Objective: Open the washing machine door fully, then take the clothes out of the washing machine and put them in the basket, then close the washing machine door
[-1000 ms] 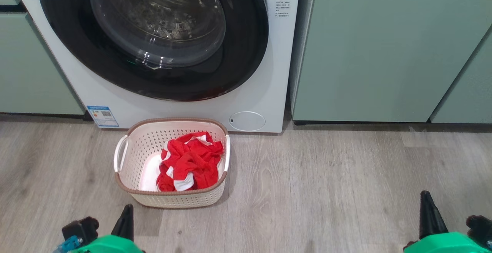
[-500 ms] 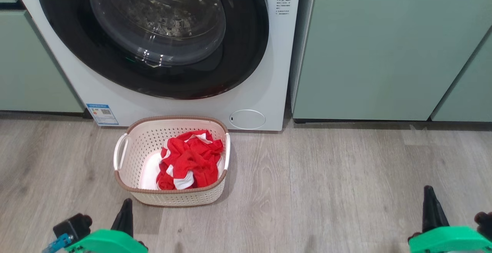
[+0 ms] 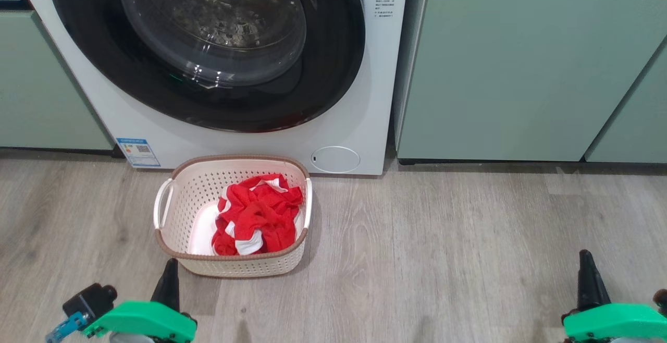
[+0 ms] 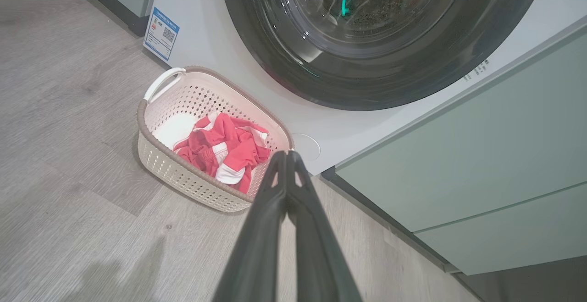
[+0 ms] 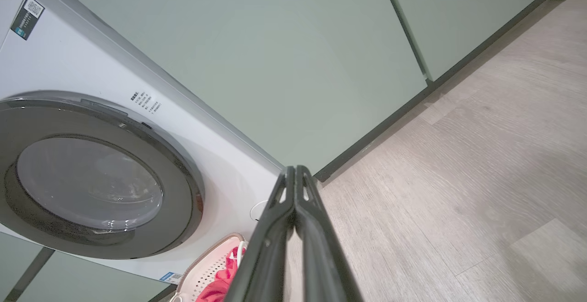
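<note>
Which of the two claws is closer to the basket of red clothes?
The left gripper: its shut dark fingers end just short of the basket's near corner, while the right gripper sits far off over bare floor.

washing machine door (image 3: 208, 46): shut | basket (image 3: 180, 212): on floor before washing machine (image 3: 375, 98), holding clothes (image 3: 258, 220)

Head view high, downward; wrist views low, oblique; basket (image 3: 237, 268) common to all.
</note>
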Tool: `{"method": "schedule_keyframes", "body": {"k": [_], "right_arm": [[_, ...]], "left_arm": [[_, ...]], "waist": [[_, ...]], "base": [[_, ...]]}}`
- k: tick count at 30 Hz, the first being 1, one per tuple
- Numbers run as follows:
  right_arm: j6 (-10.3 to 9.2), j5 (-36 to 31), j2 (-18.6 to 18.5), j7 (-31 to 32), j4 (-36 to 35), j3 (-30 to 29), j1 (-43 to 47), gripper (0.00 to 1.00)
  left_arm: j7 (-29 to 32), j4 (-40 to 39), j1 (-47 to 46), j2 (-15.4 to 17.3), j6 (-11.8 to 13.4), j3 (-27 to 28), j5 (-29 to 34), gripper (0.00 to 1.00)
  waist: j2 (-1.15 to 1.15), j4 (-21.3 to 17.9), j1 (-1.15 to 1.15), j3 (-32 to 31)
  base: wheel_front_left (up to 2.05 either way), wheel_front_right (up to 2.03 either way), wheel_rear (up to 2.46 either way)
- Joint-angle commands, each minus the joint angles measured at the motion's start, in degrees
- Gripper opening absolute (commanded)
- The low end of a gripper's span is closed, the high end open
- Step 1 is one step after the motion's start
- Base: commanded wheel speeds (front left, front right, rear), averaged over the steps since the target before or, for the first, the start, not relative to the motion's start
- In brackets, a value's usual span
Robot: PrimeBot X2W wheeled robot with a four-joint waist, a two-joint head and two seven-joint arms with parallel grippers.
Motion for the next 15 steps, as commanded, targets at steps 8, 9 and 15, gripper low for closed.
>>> {"method": "schedule_keyframes", "body": {"k": [8, 9, 15], "right_arm": [[-0.03, 6.3, -0.2, 1.8, -2.7, 0.0, -3.5, 0.00], [-0.03, 6.9, -0.2, 1.9, -2.8, 0.0, -3.5, 0.00], [-0.03, 10.0, -0.2, 2.8, -3.1, -0.1, -3.8, 0.00]], "left_arm": [[1.7, -3.5, -3.2, 0.1, -0.2, 1.7, -5.9, 0.00], [1.8, -3.7, -3.3, 0.1, -0.2, 1.7, -6.5, 0.00], [2.7, -4.5, -3.4, -0.1, -0.2, 2.0, -9.4, 0.00]], "waist": [[0.00, 0.0, 0.00, 0.3], [0.00, 0.0, 0.00, 0.3], [0.00, 0.0, 0.00, 0.5]], "base": [[0.00, 0.00, 0.00], [0.00, 0.00, 0.00], [0.00, 0.00, 0.00]]}}
